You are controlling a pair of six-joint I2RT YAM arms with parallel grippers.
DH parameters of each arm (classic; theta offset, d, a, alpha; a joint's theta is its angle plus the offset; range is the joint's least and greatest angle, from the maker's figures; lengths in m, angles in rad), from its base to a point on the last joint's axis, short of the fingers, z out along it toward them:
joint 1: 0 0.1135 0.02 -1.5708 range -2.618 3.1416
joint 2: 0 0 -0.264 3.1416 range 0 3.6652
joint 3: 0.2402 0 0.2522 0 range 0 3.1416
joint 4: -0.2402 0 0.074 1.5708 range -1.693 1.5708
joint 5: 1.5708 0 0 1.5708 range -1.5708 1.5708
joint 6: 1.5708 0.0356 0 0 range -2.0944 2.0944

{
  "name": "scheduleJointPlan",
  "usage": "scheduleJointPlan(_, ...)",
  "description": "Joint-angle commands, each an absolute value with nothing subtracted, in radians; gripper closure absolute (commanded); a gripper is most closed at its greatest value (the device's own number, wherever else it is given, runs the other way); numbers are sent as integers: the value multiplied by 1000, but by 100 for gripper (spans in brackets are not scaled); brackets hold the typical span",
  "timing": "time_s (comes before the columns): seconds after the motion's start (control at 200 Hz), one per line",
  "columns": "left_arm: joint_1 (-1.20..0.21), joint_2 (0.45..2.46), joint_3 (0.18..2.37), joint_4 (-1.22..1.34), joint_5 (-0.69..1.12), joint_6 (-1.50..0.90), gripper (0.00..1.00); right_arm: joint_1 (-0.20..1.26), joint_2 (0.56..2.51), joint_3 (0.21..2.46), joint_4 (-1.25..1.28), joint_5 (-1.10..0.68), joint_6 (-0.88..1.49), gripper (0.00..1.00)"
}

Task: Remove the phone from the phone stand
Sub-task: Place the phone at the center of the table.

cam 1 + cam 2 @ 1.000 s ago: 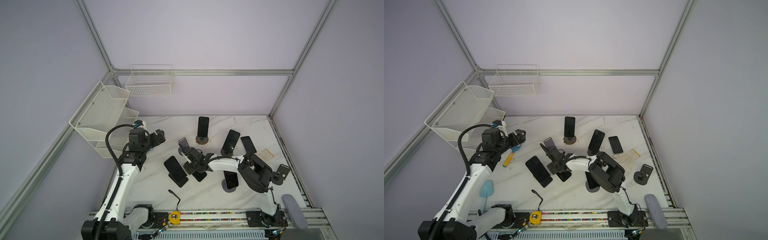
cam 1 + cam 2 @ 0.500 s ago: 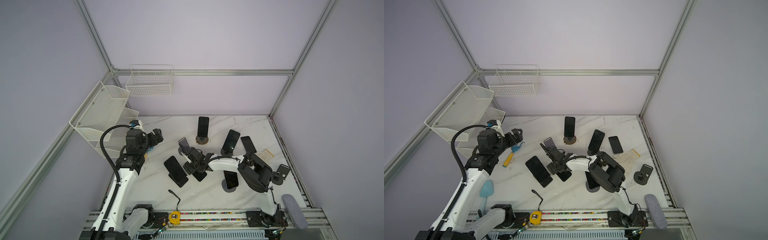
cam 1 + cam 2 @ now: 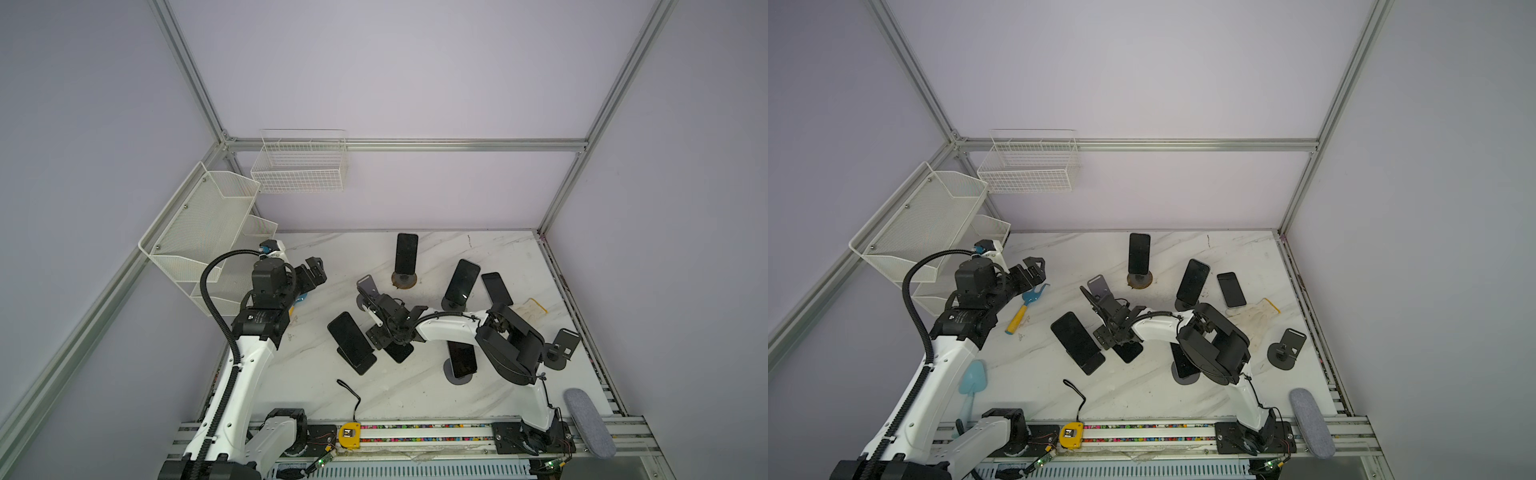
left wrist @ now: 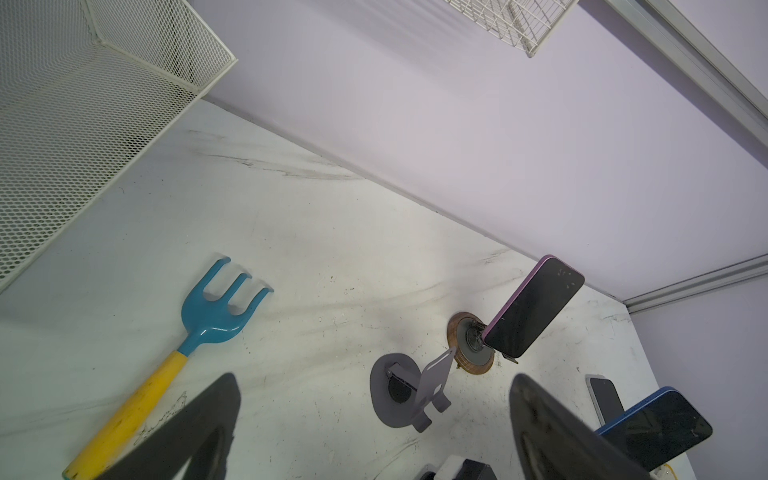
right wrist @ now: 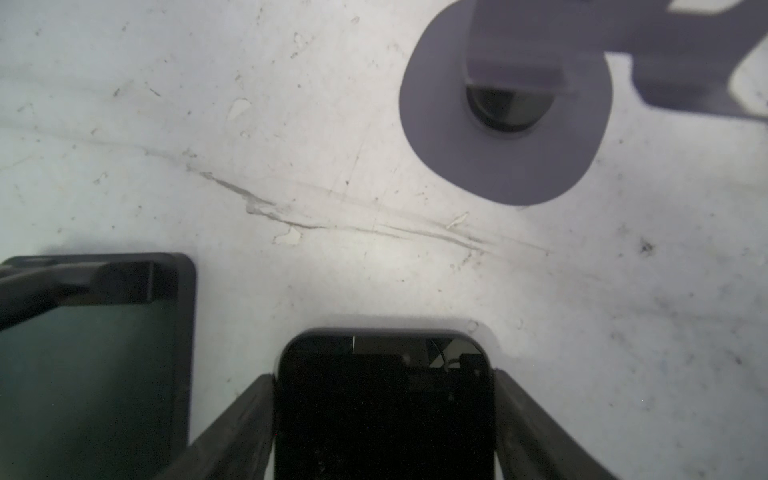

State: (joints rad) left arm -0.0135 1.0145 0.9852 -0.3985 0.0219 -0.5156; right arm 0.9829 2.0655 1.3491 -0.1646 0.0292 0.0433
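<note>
1. In a top view: right hand (image 3: 384, 338) sits low over phone (image 3: 399, 352), which lies flat on tabletop (image 3: 415, 395) near the empty grey stand (image 3: 368, 286). Left hand (image 3: 313, 270) is well apart.
2. L wrist: left hand (image 4: 372, 378) spread wide, nothing btwn fingers (image 4: 552, 436); rake (image 4: 208, 324) lies on the tabletop beyond them.
3. R wrist: right hand (image 5: 384, 374) fingers (image 5: 241, 419) flank phone (image 5: 384, 415) along its long edges, right against them; can't tell if clamped or loose.

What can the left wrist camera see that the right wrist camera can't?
Only the left wrist view shows the rake, the basket, a purple phone and a blue phone. Only the right wrist view shows a black phone in the middle of the right claw. Both show the empty grey stand and the table.
</note>
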Motion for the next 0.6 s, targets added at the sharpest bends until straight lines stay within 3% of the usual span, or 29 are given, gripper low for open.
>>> scheduleJointPlan(0.0,-15,1007,986,-366,24,-526,0,990,2074,1346,-242,14,35,19)
scheduleJointPlan(0.595,-15,988,986,-405,38,-495,0,979,1862,1432,-240,112,58,16)
